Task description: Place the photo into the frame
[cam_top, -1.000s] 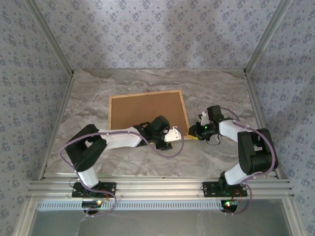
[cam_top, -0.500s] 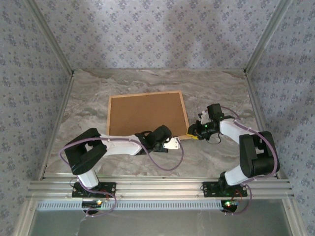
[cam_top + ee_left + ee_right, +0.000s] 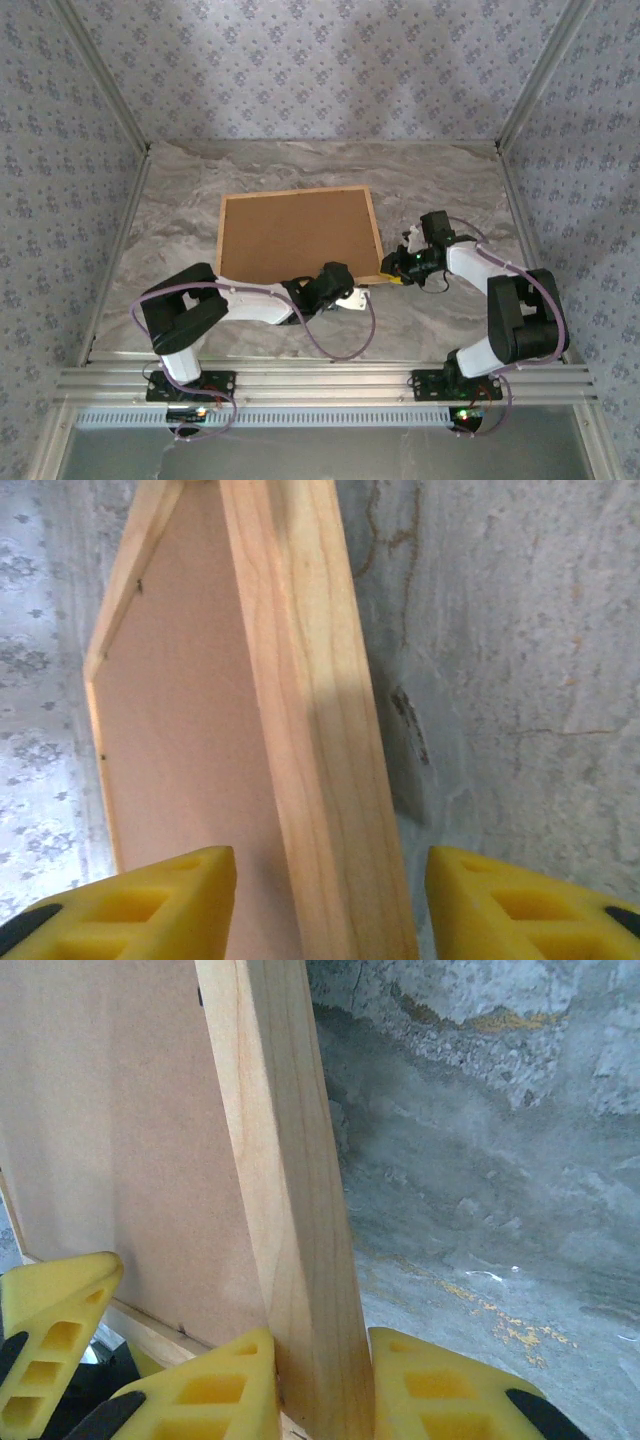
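Patterned walls close in a marble table. Near its middle the frame lies face down, with its brown board up. Whether the photo sits beneath that board cannot be told. At the near right corner the right gripper is clamped on the wooden rail. On the near edge the left gripper straddles the wood, its pads apart with gaps either side. Lifting on that single corner grip could let the frame swing or slip out, and a crooked left squeeze could shove it sideways.
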